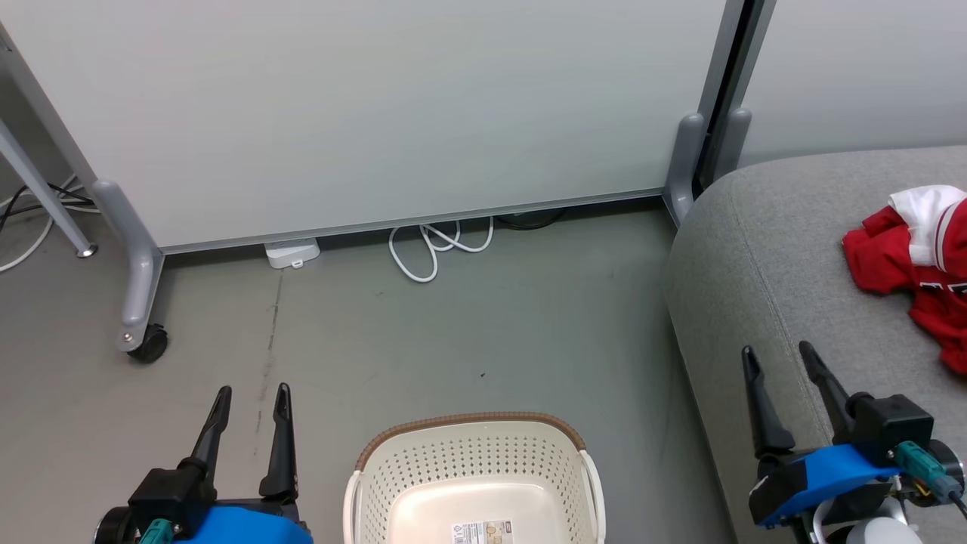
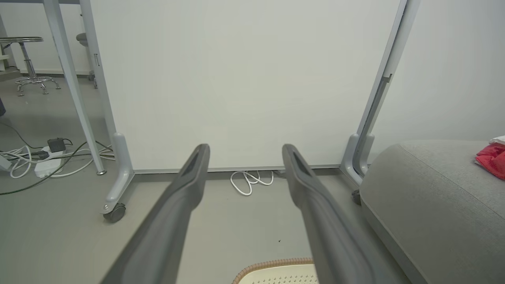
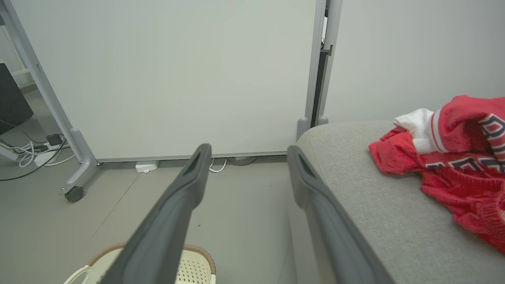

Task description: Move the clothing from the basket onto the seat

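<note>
In the head view, the cream-white perforated plastic laundry basket with a brown woven-look rim band [image 1: 468,418] sat on the grey floor [image 1: 453,340] at 6 o'clock. Its smooth inner bottom and a small printed label [image 1: 483,531] were showing. The large light-grey fabric-upholstered sofa with rounded edges [image 1: 755,249] took up the 3 o'clock side, with a strip of floor between it and the basket. The soft red fabric clothing with white trim and dark numerals [image 1: 891,272] lay crumpled on the sofa's seat at 3 o'clock, running off the picture's right edge and apart from both grippers.

The left gripper [image 1: 254,393] stood at 7 o'clock, just left of the basket, its two long dark fingers spread wide and gripping nothing. The right gripper [image 1: 777,349] stood at 4 o'clock over the sofa's front edge, fingers likewise wide apart and free, with the clothing toward its 2 o'clock.

At 12 o'clock a pale partition panel on grey castor legs [image 1: 378,113] stood upright, and a white cable [image 1: 430,249] lay looped on the floor beneath its lower edge.
</note>
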